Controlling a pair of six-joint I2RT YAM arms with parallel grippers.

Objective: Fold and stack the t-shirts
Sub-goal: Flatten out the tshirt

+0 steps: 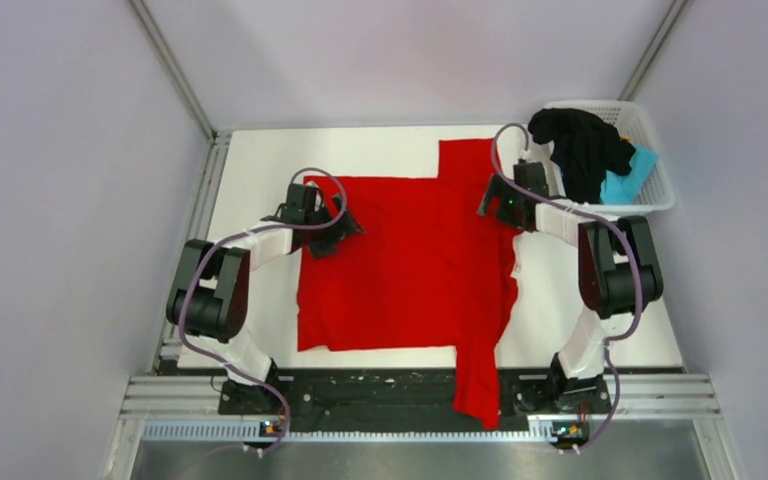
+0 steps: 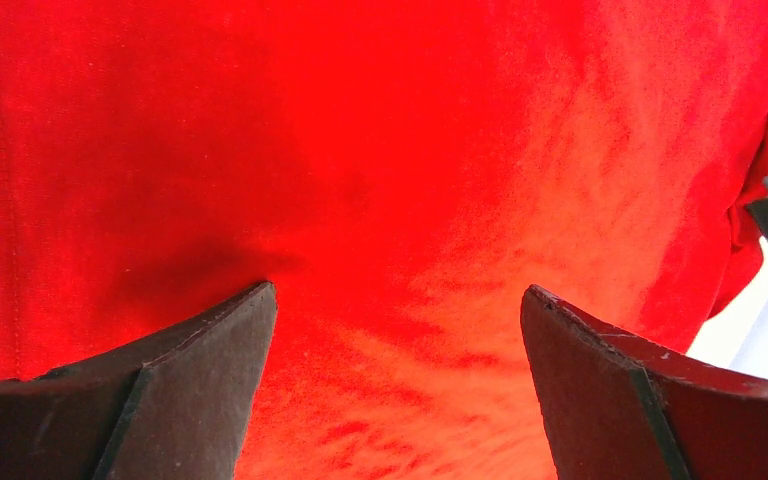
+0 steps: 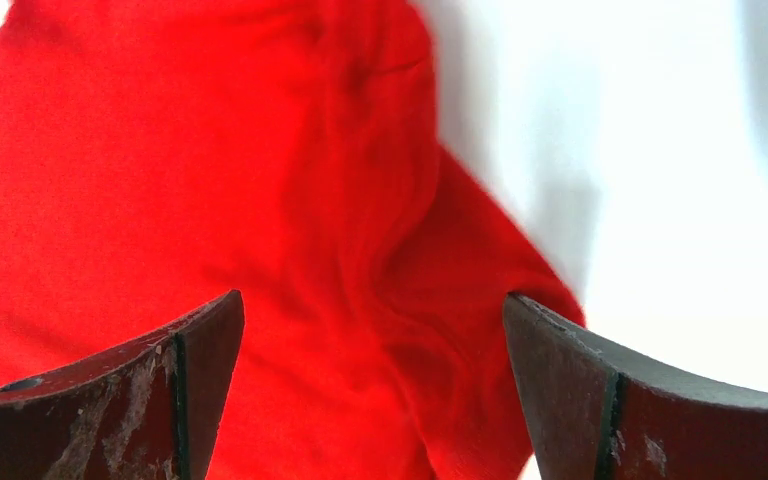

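The red t-shirt [image 1: 410, 260] lies spread on the white table, one strip reaching the far edge and another hanging over the near edge. My left gripper [image 1: 332, 232] is open over its left upper part; red cloth [image 2: 390, 200] fills the left wrist view between the fingers. My right gripper [image 1: 492, 205] is open over the shirt's right edge, where the cloth is bunched [image 3: 380, 250]. The black t-shirt [image 1: 580, 145] and the light blue t-shirt [image 1: 628, 182] lie in the white basket [image 1: 650, 125].
The basket stands at the table's far right corner, close behind my right arm. Bare white table [image 1: 260, 160] shows to the left and behind the red shirt, and to its right [image 1: 560, 300]. Metal rails frame the table.
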